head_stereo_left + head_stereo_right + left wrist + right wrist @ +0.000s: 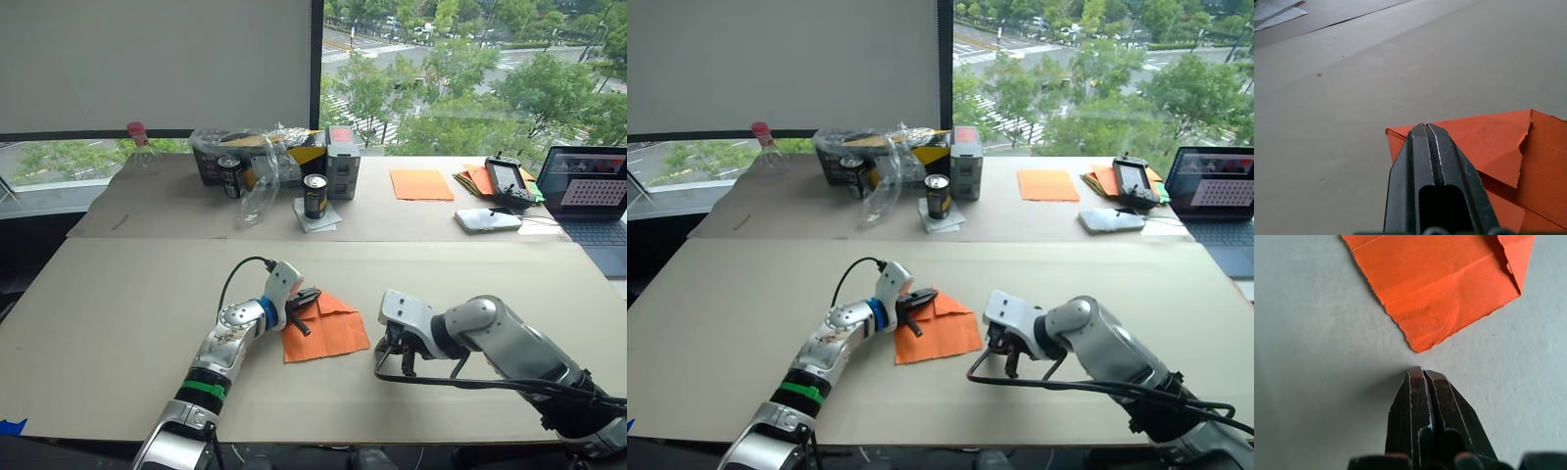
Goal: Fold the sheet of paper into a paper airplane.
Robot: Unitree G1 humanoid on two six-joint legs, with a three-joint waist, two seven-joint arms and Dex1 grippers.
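Both arms reach in from the near edge of the desk (118, 294) in the left eye view. Left gripper (306, 299) rests on the upper left part of the sheet of paper (328, 333), its fingers drawn together. Right gripper (400, 360) hangs just beside the sheet's right corner, apart from it. The sheet lies flat at mid-desk between the two grippers, one corner already folded over. Well beyond it sit a smooth orange sheet (421, 184), a can (314, 196) and a laptop (591, 191).

Right eye view: same arrangement; the left gripper overlaps the sheet's upper left edge and the right gripper stands off its right side.

Left wrist view: the left fingers (1449, 166) are pressed together, tips over the sheet's corner; whether any paper is caught between them cannot be told. A folded flap with a ragged edge lies alongside.

Right wrist view: the right fingers (1415, 406) are closed on nothing, tips near the sheet's pointed corner, bare desk between.

Assessment: the paper is thin, light, limp, easily torn and likely to slide on the smooth desk. Best handled by pinning it flat with one gripper and lifting a free corner or edge with the other.
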